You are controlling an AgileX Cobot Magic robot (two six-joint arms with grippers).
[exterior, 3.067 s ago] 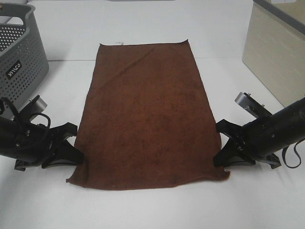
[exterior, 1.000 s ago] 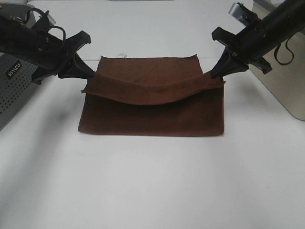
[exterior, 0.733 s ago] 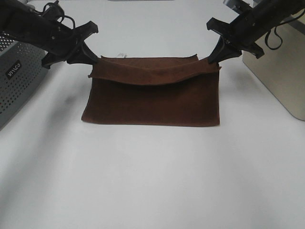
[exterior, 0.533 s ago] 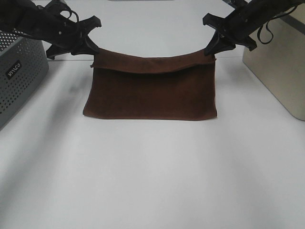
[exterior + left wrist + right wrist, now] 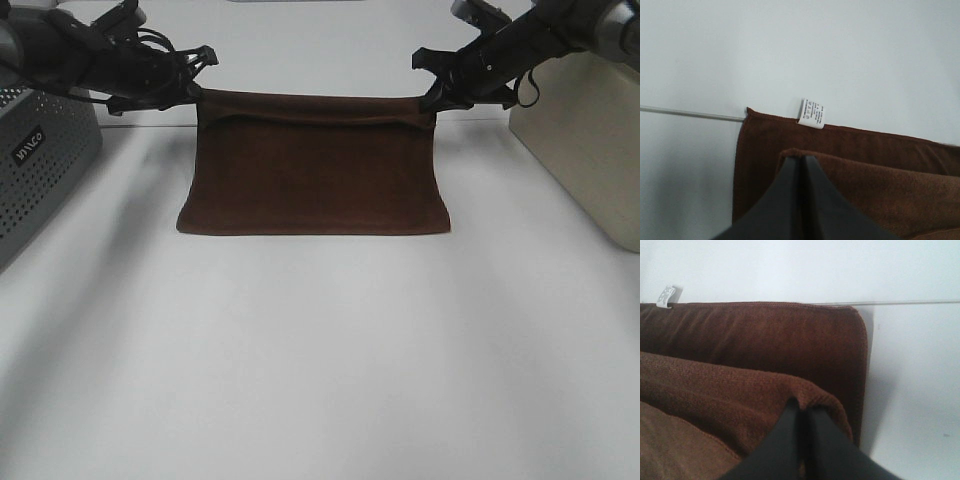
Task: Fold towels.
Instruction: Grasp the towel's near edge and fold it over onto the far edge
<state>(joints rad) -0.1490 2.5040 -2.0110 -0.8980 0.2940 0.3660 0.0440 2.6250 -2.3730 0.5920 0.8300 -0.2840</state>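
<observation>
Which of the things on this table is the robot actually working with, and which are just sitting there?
In use:
- brown towel, folded over on itself
- left gripper and right gripper, each pinched shut on a corner of the towel's upper layer

Just lying about:
- grey perforated basket, at the left edge
- beige bin, at the right edge

1. The black right gripper (image 5: 801, 409) had its two fingers pressed together, pinching a corner of the upper layer of the dark brown terry towel (image 5: 755, 335).
2. That upper layer lay over a lower one, whose rounded corner showed just beyond the fingertips.
3. A small white tag (image 5: 666, 296) stuck out from the lower layer's far edge.
4. The cloth rested on a white table (image 5: 912, 390) crossed by a thin seam line (image 5: 910, 302).
</observation>
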